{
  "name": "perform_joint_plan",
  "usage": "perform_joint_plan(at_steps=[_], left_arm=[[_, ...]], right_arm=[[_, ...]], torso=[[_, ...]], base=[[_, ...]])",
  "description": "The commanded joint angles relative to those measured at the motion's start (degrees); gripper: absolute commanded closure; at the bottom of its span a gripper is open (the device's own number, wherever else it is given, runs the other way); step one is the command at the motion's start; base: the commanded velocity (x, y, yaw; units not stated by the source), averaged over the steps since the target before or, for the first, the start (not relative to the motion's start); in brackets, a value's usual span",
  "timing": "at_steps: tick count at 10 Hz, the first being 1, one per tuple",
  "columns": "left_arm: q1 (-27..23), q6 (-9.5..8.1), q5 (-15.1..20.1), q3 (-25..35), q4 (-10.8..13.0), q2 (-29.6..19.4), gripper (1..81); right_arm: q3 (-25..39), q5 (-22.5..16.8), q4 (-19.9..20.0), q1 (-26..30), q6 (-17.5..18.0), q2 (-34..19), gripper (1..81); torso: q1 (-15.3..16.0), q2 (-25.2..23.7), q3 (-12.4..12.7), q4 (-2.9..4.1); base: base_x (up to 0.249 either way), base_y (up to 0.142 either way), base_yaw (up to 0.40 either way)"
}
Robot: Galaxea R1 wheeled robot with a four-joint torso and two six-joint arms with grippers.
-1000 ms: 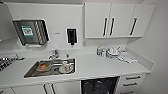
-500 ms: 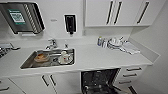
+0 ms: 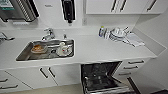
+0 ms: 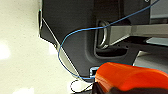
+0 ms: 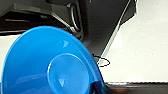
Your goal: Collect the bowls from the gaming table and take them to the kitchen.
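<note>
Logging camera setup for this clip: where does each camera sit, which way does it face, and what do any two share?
Head: high on the robot, looking forward and down at the counter, sink and open dishwasher.
Left wrist: on the left arm, facing the robot's dark plate; an orange bowl sits close.
Right wrist: on the right arm, facing a blue bowl.
Both wrist views share the plate and pale floor.

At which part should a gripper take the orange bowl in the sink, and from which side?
Probably at the rim, coming from above. The orange bowl sits low inside the steel sink with its opening up, so the basin walls block the sides. The faucet stands behind it, so a rim part away from that seems safest.
</note>
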Motion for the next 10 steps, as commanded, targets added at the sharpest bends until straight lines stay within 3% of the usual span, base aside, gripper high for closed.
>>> perform_joint_plan(at_steps=[1, 3, 4, 6, 8, 10], left_arm=[[-0.23, -1.14, -2.95, 1.20, -1.22, -1.59, 81.1], [-1.54, -2.29, -2.95, 2.77, -0.96, -0.44, 81.1], [-1.90, -3.25, -3.65, 7.20, -0.79, -1.56, 81.1], [-2.43, -3.43, -2.60, 23.29, -1.31, -10.06, 81.1], [-4.53, -3.44, -3.21, 28.19, -3.86, -17.58, 81.1], [-5.33, -3.44, -4.35, 35.28, -4.31, -26.43, 81.1]], right_arm=[[0.50, -4.20, -0.46, -0.30, 0.00, -0.71, 81.1], [0.50, -4.29, -0.37, -0.04, 0.00, -0.71, 81.1], [0.59, -4.29, -0.37, 0.13, 0.00, -0.71, 81.1], [0.33, -4.38, -0.28, 0.14, 0.09, -0.89, 81.1], [0.33, -4.38, -0.37, 0.31, 0.09, -1.06, 81.1], [0.24, -4.38, -0.02, 0.31, 0.09, -1.15, 81.1]], torso=[[0.00, 0.00, 0.02, 0.00], [0.00, 0.02, -0.28, 0.00], [0.00, 0.02, -0.28, -0.02], [0.00, 0.02, -0.30, 0.00], [0.00, 0.02, -0.30, 0.00], [0.00, 0.02, -0.30, 0.00]], base=[[0.000, 0.000, 0.000], [0.000, 0.000, 0.000], [0.000, 0.000, 0.000], [0.000, 0.000, 0.000], [0.000, 0.000, 0.000], [0.000, 0.000, 0.000]])
